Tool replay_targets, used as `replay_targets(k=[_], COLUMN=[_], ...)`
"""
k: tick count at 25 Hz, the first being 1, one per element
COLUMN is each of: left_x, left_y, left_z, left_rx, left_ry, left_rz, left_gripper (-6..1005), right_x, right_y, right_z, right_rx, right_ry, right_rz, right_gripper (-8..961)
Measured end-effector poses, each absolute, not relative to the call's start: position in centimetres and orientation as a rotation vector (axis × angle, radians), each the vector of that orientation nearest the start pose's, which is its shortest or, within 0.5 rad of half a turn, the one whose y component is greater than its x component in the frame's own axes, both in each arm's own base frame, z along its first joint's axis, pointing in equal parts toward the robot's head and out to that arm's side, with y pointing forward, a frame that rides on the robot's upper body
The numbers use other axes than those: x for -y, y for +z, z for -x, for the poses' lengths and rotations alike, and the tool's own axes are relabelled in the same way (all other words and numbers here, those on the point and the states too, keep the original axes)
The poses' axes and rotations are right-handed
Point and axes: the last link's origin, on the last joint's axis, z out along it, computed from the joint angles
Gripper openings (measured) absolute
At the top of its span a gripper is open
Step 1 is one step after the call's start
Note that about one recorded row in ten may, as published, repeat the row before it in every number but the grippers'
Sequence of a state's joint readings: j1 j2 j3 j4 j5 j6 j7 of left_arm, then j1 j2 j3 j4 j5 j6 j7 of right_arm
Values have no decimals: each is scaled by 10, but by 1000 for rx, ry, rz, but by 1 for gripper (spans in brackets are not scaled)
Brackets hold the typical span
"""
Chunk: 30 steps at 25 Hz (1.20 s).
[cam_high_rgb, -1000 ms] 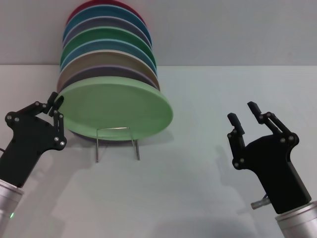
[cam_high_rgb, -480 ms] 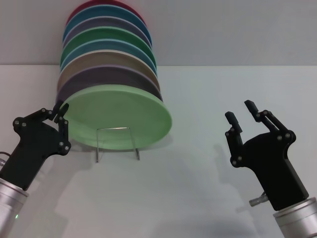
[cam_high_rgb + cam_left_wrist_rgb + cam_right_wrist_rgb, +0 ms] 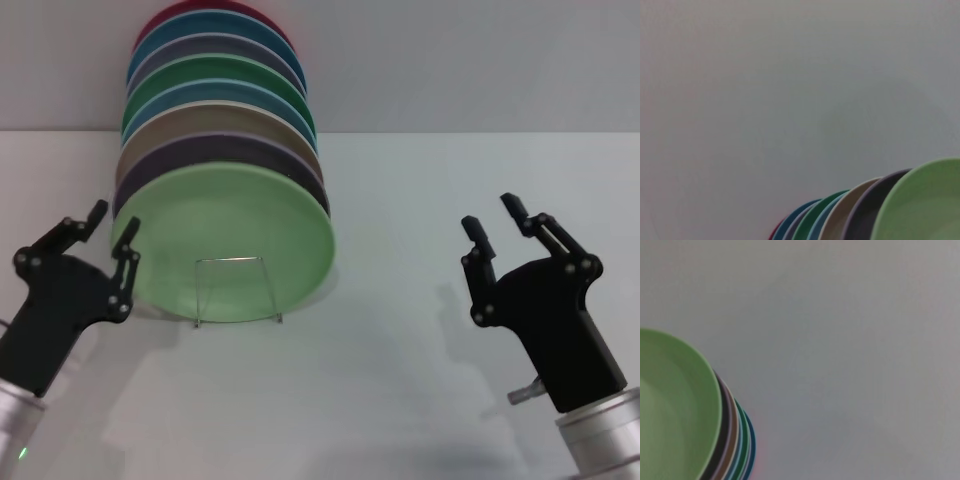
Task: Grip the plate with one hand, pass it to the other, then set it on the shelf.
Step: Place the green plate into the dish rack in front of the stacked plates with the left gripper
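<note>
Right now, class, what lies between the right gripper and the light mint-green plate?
Only bare white tabletop separates the right gripper and the plate, per the head view.

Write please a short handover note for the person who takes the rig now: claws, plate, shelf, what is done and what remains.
Left claw: open, right at the left edge of the mint-green plate, holding nothing.
Right claw: open, off to the right, away from the plates.
The plate leans at the front of the row of plates, standing in the wire shelf.
Done: grip, pass and placing, as the plate is on the shelf.
Left: pull both arms back.
</note>
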<state>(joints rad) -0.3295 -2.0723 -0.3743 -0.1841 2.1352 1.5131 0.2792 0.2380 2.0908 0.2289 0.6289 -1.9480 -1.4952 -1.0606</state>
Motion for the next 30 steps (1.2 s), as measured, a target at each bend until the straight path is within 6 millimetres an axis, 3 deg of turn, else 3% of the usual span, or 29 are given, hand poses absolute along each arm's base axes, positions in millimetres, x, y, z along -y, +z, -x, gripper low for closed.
replay_targets(k=[8,11,18,28,30], left_x=[-216,-211,-216,-230,-234], left_y=[-21,-20,-12,8,9], left_z=[308,313,318,333,336], left_rx=[-46,13,190,401,427], left_ry=[-709,-727,-861,-954,-948], left_rz=[1647,1643,1611,1462,1433], left_gripper=[334,418,707,763,763], right_x=[-253,-261,-273,-303,-309], right_y=[-62,-57,-53,-33,-28], right_z=[-244,-250,-266,-296,-297], right_rx=[123,30,-154,-349,-344], right_ry=[445,485,599,752,751], right_rz=[1523,1511,1538,1593,1589], right_gripper=[349,348,355,423,492])
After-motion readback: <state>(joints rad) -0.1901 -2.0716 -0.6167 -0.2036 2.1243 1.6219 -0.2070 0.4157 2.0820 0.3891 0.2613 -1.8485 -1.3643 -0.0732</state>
